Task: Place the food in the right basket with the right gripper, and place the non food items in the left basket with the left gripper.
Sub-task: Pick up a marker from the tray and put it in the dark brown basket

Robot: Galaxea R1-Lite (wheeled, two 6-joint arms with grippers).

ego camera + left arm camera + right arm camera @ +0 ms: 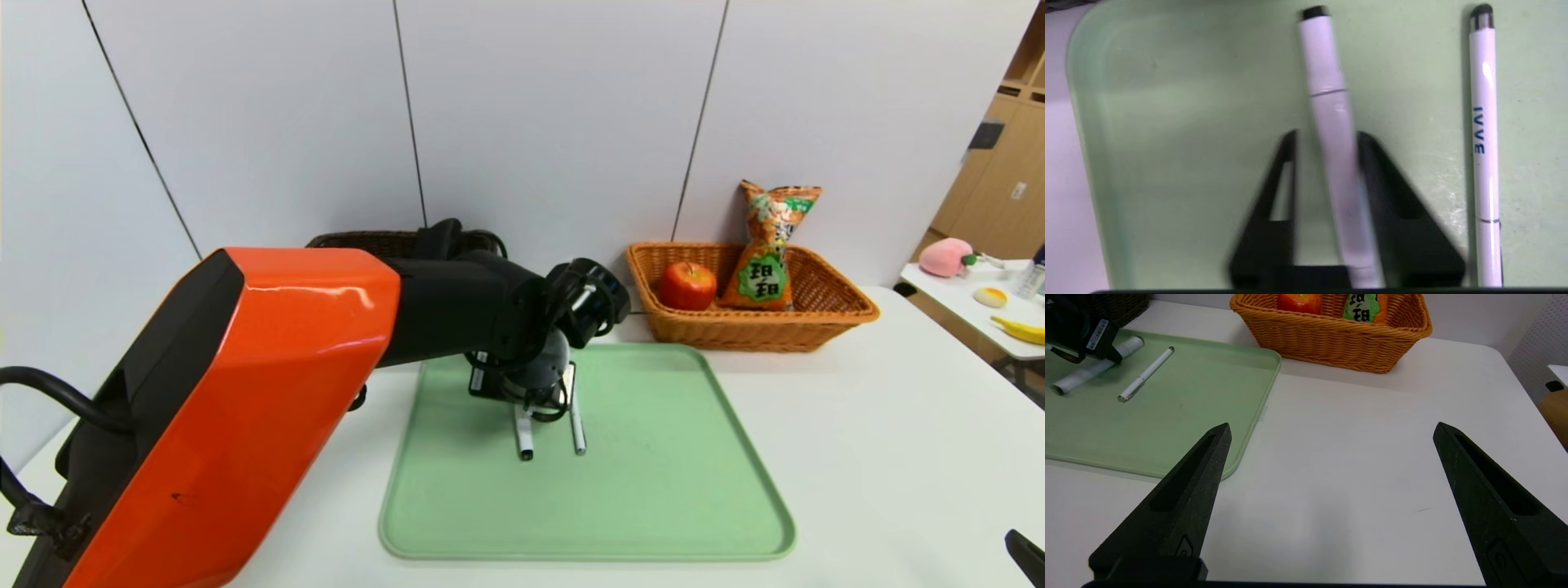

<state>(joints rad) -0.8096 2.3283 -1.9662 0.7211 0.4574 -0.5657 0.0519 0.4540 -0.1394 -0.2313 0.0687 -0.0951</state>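
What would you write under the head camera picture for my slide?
Left gripper over the marker beside a pen on the green tray.

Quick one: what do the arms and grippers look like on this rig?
The left arm has a glossy orange shell with black trim, then black joints toward the wrist; black cables loop at its base and wrist. The left gripper has matte black triangular fingers with slot cutouts. The right gripper matches: tapered, textured black fingers, long slots, a small embossed mark near each base.
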